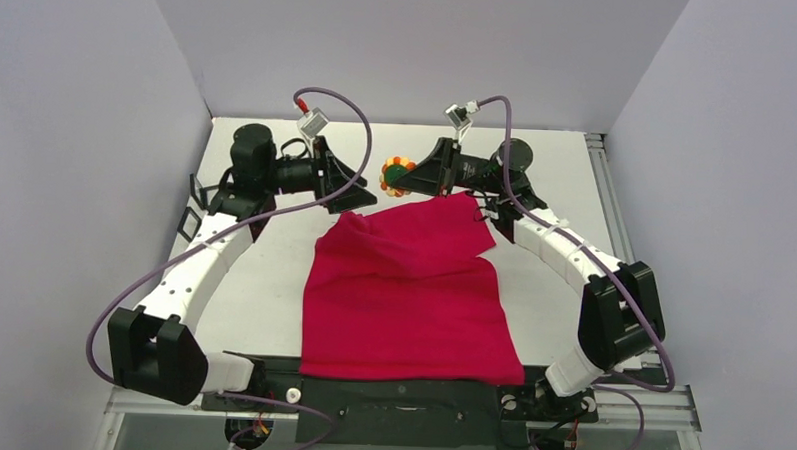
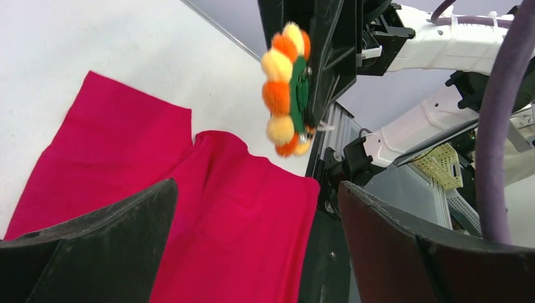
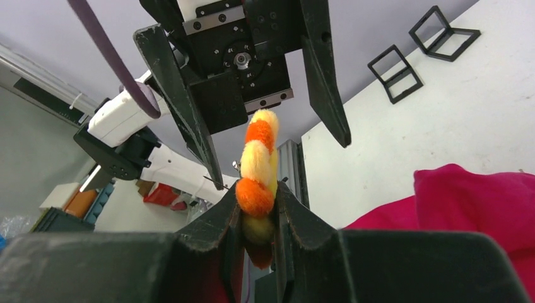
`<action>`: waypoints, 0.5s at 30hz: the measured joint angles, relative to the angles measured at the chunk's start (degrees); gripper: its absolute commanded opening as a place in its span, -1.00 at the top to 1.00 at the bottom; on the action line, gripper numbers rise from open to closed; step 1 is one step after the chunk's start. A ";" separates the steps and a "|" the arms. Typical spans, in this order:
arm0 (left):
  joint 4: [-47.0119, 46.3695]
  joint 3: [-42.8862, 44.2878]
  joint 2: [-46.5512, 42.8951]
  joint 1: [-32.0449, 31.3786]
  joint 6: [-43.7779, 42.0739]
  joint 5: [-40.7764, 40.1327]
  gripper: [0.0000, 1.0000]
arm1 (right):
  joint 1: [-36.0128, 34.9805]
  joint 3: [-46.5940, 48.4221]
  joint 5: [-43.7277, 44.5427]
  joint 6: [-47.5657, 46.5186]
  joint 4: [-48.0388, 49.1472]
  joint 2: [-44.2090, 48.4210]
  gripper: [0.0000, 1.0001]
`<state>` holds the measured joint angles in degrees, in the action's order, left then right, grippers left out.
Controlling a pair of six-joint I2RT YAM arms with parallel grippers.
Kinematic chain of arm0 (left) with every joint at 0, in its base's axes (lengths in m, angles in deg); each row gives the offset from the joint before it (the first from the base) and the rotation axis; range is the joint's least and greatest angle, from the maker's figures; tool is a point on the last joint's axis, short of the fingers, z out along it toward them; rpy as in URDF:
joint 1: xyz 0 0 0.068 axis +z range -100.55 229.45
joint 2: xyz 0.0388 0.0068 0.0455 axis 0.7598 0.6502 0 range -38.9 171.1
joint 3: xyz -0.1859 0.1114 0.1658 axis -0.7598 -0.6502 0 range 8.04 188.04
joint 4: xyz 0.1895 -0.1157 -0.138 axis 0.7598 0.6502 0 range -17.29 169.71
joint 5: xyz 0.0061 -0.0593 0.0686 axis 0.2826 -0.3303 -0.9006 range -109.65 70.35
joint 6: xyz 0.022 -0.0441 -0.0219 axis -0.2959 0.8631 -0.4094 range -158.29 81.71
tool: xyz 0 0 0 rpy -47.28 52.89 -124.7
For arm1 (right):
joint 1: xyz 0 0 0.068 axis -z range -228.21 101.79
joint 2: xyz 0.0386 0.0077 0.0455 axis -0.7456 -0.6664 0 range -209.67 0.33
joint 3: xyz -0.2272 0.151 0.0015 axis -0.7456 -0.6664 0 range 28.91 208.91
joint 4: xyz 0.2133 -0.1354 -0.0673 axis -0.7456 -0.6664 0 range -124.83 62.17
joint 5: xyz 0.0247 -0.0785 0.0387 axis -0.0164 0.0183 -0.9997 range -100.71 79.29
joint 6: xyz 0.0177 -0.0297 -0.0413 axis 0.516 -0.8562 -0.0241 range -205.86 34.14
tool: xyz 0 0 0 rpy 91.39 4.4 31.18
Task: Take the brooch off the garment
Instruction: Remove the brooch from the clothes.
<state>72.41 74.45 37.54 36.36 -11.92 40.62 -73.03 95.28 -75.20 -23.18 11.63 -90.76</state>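
Note:
The brooch (image 1: 396,175), a ring of orange and yellow pompoms on a green backing, hangs in the air past the far edge of the garment (image 1: 412,296) and clear of it. My right gripper (image 1: 419,178) is shut on it; in the right wrist view the pompoms (image 3: 258,161) stand pinched between the jaws (image 3: 257,205). My left gripper (image 1: 361,184) faces it from the left, open wide and empty, and its fingers (image 3: 322,76) stop short of the brooch without touching. In the left wrist view the brooch (image 2: 287,88) is above the red garment (image 2: 240,214), which lies rumpled on the table.
Two small black wire frames (image 1: 193,206) stand on the white table near the left arm's elbow. An aluminium rail (image 1: 601,182) runs along the table's right edge. Grey walls close in the back and both sides.

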 measured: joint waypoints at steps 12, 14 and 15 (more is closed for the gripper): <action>-6.29 -1.55 -1.79 -6.25 -1.03 -4.42 -0.64 | -2.29 0.72 2.49 -14.95 -21.33 4.39 1.00; -6.93 -1.90 -1.81 -6.86 -1.11 -5.22 -0.61 | -2.40 0.87 3.50 -17.42 -25.14 4.39 1.00; -7.28 -2.10 -1.81 -7.19 -1.11 -5.62 -0.61 | -2.56 0.87 3.93 -18.38 -26.56 4.42 1.00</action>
<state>65.13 72.35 35.73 29.17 -13.03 35.00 -75.59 96.15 -71.26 -41.56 -14.92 -86.35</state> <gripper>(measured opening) 0.822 0.146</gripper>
